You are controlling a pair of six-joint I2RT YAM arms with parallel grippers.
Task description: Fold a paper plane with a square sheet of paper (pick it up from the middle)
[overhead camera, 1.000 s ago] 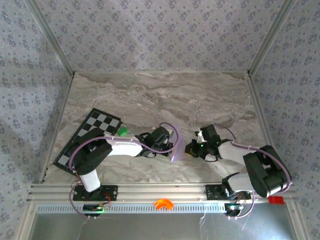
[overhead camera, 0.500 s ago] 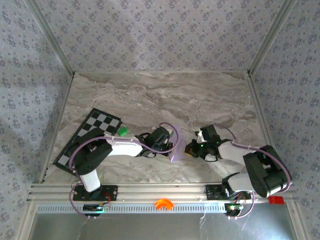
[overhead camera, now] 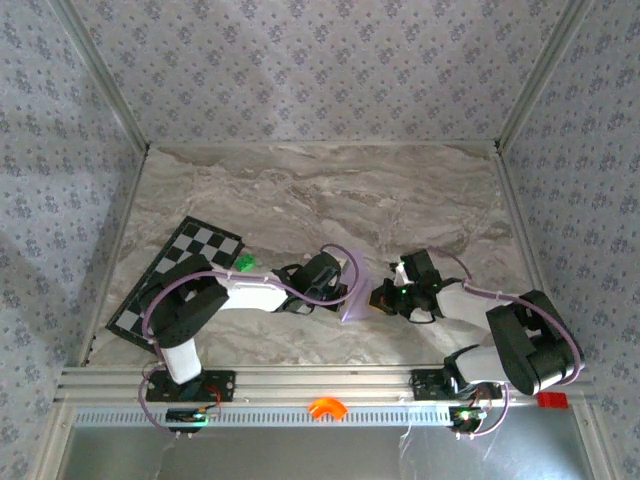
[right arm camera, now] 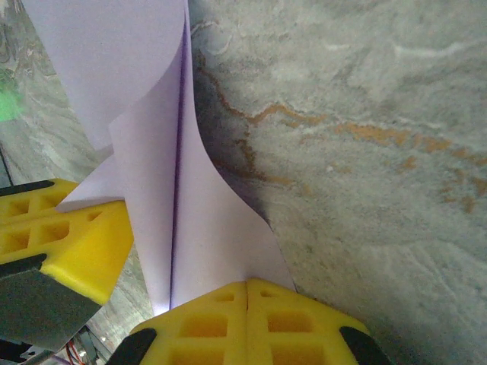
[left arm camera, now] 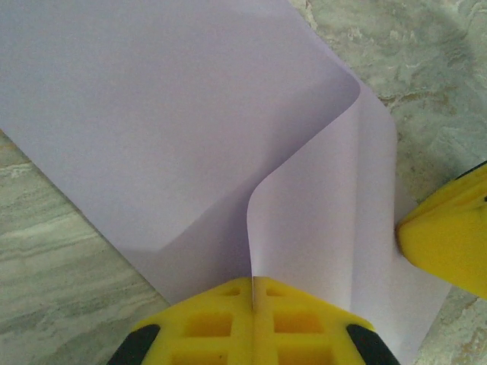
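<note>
The left gripper (left arm camera: 252, 287) and right gripper (right arm camera: 247, 289) are each clamped tight on the square sheet of paper (overhead camera: 352, 292), which bows upright between them. Beneath the claws lies a grey-veined marble table (overhead camera: 330, 190). Flower-patterned walls (overhead camera: 300, 70) enclose it.

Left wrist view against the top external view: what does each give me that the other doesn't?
Left wrist: close detail, the left gripper shut on the edge of the square sheet of paper, its flap curling over, the other gripper's yellow finger at the right. Top external: the checkered board and green block by the left arm, plus both arms' layout. Both: the lilac sheet held between left and right gripper over the marble table.
</note>
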